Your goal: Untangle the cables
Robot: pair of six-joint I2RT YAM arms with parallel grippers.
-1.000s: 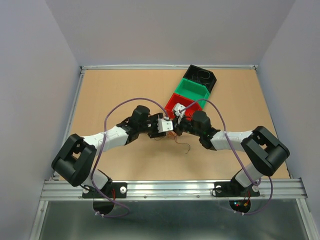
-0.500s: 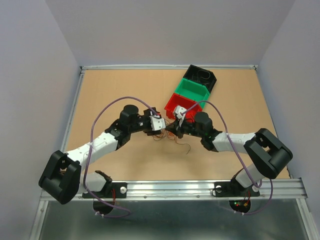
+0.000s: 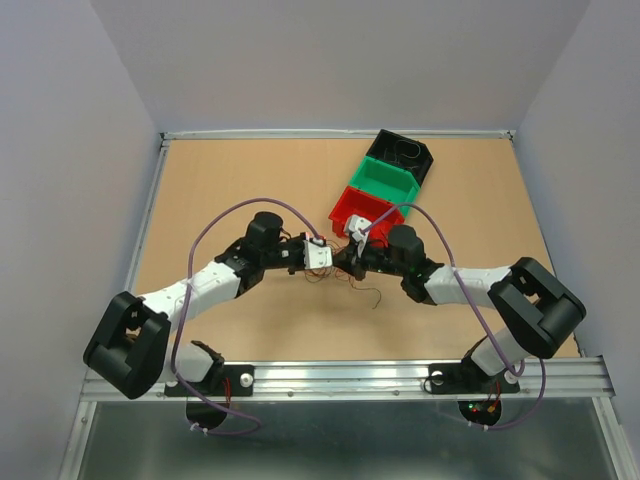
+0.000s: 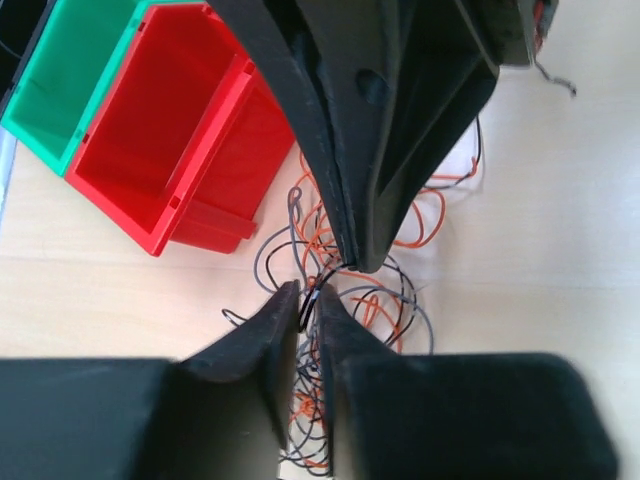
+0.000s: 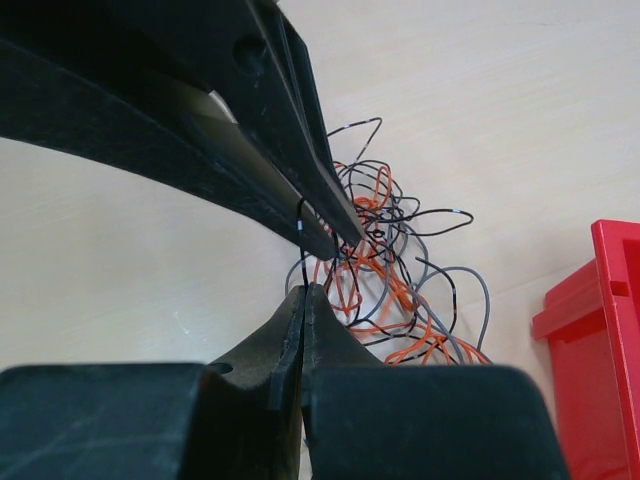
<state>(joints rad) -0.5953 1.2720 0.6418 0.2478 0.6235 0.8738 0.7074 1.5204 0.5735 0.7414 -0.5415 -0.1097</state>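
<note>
wooden table (image 3: 220, 180) carries cables (image 3: 340, 272) and bins (image 3: 385, 180).

Since a second ago the left arm has swung its elbow out toward 8 o'clock and raised its tool a little over the table (image 3: 230, 190). Its left tool (image 3: 322, 256) first pulled back toward 10 o'clock, away from the right tool (image 3: 352, 232), and has now returned beside it over the cables (image 3: 345, 275). The left tool's fingers (image 4: 262, 330), spread wider half a second ago, have narrowed around a dark strand. The loose wire tails toward 5 o'clock lie slightly differently.
</note>
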